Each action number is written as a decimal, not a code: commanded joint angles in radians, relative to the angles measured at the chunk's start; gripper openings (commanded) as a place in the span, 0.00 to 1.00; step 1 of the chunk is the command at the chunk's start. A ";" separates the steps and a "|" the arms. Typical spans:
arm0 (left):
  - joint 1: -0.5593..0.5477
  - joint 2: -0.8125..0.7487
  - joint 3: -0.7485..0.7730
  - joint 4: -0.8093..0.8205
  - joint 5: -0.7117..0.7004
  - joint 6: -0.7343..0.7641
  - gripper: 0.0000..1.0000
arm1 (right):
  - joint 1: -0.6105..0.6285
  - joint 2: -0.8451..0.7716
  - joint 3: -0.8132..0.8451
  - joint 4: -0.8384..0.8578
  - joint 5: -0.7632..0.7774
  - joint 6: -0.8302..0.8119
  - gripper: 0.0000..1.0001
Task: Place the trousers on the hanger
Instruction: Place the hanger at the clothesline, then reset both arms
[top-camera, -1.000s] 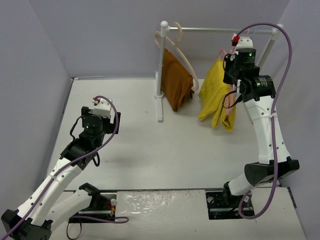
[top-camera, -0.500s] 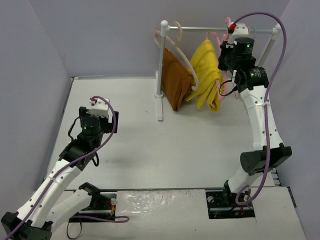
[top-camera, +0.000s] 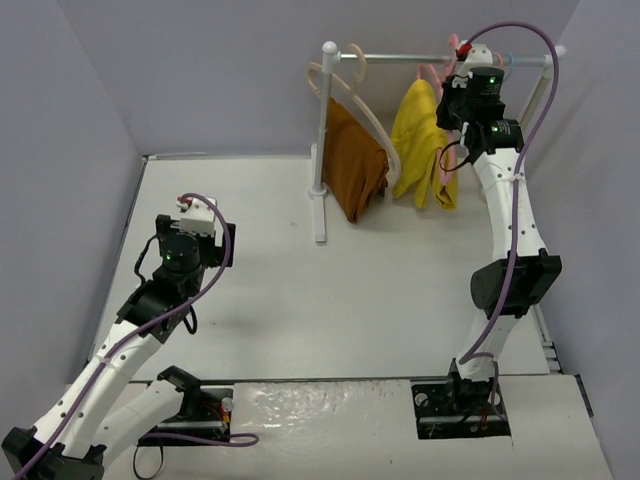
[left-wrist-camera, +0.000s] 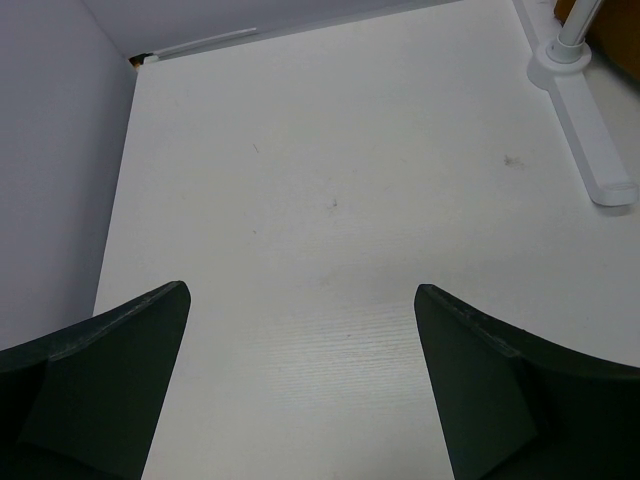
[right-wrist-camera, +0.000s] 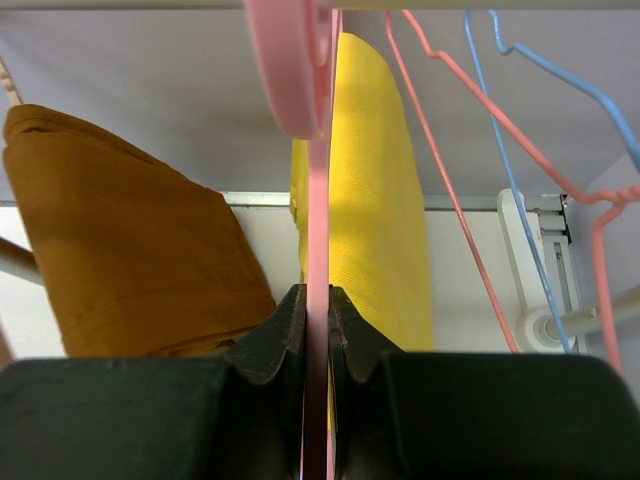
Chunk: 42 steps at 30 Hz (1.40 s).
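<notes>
The yellow trousers (top-camera: 418, 140) hang folded over a thin pink hanger (top-camera: 432, 75) at the right part of the clothes rail (top-camera: 400, 58). My right gripper (top-camera: 462, 78) is raised to the rail. In the right wrist view it (right-wrist-camera: 316, 295) is shut on the hanger (right-wrist-camera: 318, 190), edge-on between the jaws, with the trousers (right-wrist-camera: 375, 200) behind. The hook sits right at the rail; I cannot tell if it rests on it. My left gripper (left-wrist-camera: 300, 292) is open and empty, high over the table's left side.
A rust-brown cloth (top-camera: 352, 160) hangs on a thick beige hanger (top-camera: 345, 90) by the white rack post (top-camera: 322, 140). Its foot (left-wrist-camera: 590, 140) lies on the table. Another pink wire hanger (right-wrist-camera: 457, 200) and a light blue one (right-wrist-camera: 515, 190) hang right of the trousers.
My right arm has moved the hanger with the trousers back to the rail, stretching out. The left arm has barely moved.
</notes>
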<state>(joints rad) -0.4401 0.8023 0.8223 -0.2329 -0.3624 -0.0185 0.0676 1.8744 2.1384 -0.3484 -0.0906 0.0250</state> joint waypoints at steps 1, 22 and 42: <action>0.015 -0.011 0.017 0.061 0.012 0.002 0.94 | -0.006 -0.008 0.131 0.287 -0.049 0.011 0.00; 0.071 -0.006 0.023 0.061 0.071 -0.024 0.94 | -0.006 -0.158 -0.060 0.254 -0.038 0.021 0.80; 0.078 -0.191 0.262 -0.267 0.081 -0.064 0.97 | -0.007 -1.193 -0.864 0.163 0.284 -0.043 1.00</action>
<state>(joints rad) -0.3691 0.6881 1.0007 -0.4453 -0.2598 -0.0708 0.0597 0.8033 1.3454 -0.2056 0.0866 0.0160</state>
